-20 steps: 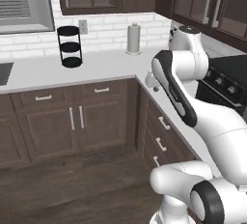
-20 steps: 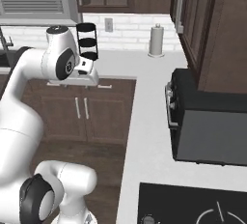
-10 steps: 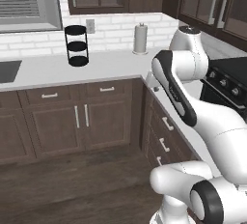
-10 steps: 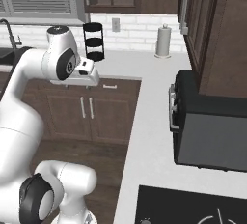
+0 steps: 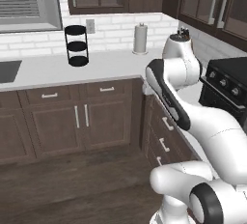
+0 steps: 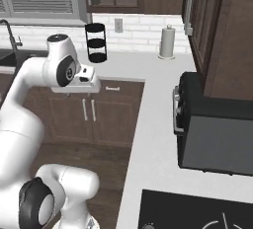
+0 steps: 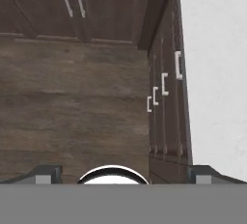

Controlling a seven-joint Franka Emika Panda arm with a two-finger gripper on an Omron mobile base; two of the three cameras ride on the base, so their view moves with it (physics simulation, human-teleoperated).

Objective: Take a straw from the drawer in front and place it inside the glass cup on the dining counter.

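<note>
Gripper [image 7: 120,175] spread wide, grasping nothing, aimed down at floor; nearest drawer [image 7: 179,63] ahead and right of fingertips, handle lengthwise along cabinet face.

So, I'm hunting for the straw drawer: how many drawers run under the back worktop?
2, side by side above the doors: the left drawer and the right drawer by the corner. More may lie past the picture's left edge.

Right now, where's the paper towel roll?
The paper towel roll stands upright at the back of the white worktop against the brick wall, right of the black tiered rack, near the corner.
</note>
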